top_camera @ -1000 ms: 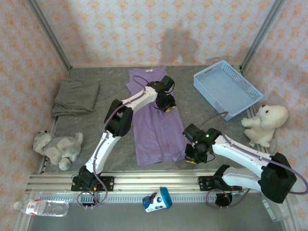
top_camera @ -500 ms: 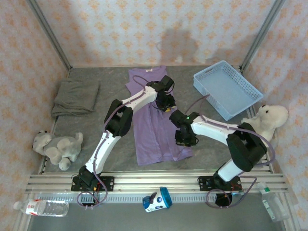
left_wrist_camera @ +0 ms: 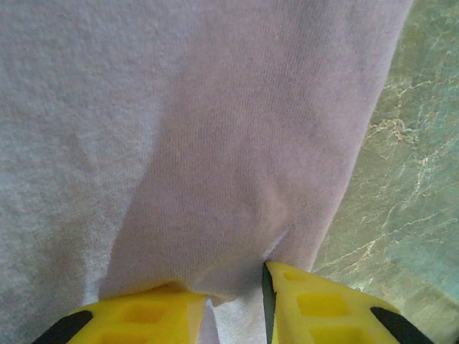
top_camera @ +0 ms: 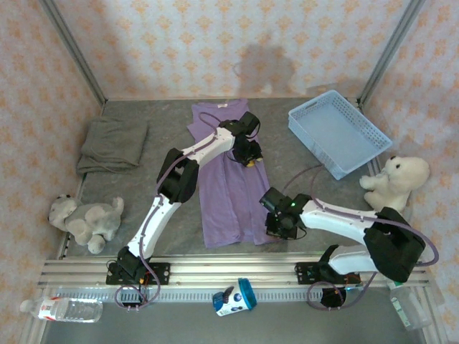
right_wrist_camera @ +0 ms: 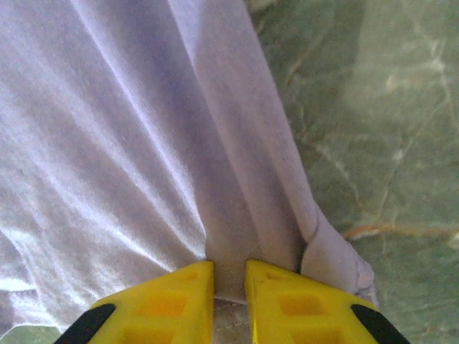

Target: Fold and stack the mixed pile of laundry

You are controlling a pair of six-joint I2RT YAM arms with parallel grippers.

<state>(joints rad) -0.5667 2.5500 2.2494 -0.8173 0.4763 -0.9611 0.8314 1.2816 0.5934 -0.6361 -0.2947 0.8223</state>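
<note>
Top external: the lavender T-shirt [top_camera: 228, 193] is spread mid-table, the grey-olive garment [top_camera: 111, 143] well apart. Left wrist: the shirt's side edge is under the left gripper's parted fingers. Right wrist: the hem corner is under the part-open right gripper [right_wrist_camera: 229, 276], likely for folding.

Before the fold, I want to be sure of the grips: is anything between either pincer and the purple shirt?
Nothing visible. The left pincer and the right pincer each have their fingers apart at the shirt's right edge, not gripping it. The basket sits apart, to the right of the shirt.
</note>
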